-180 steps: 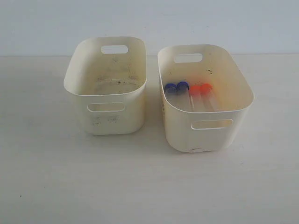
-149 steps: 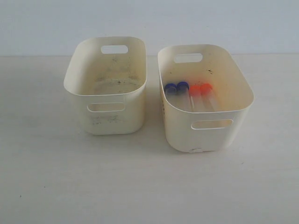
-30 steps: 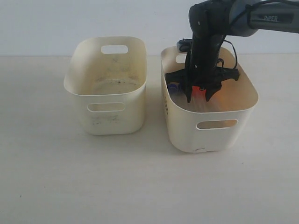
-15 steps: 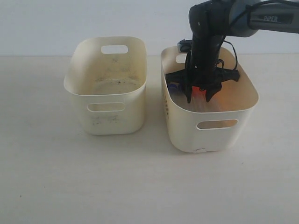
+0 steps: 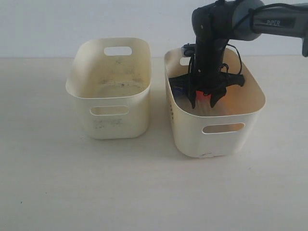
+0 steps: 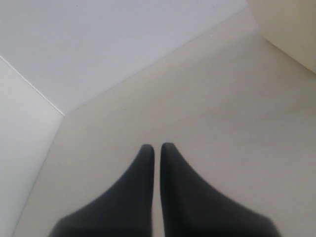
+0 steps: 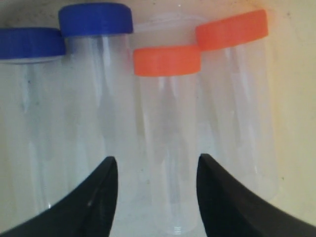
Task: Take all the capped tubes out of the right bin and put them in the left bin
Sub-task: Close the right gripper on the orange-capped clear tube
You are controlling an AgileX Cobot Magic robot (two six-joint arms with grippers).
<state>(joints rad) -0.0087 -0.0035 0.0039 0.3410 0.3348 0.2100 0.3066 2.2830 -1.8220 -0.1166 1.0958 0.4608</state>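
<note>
Four capped tubes lie side by side on the floor of the right bin [image 5: 216,115]. Two have blue caps [image 7: 96,19] and two have orange caps [image 7: 167,60]. My right gripper [image 7: 156,159] reaches down into that bin and stands open. Its fingers straddle the clear body of the orange-capped tube [image 7: 165,143] beside the blue ones, without touching it. In the exterior view the right gripper [image 5: 203,103] hides most of the tubes. The left bin [image 5: 108,97] holds no tubes. My left gripper [image 6: 157,146] is shut with nothing in it, over bare table.
The two bins stand side by side with a narrow gap between them on a pale table [image 5: 144,192]. A cream tub wall [image 6: 291,24] shows at the edge of the left wrist view. A white wall [image 5: 96,24] rises behind the table.
The right arm came into view and reached into the right bin. Over the last second its gripper shifted slightly left and lower, still open. The tubes have not moved.
</note>
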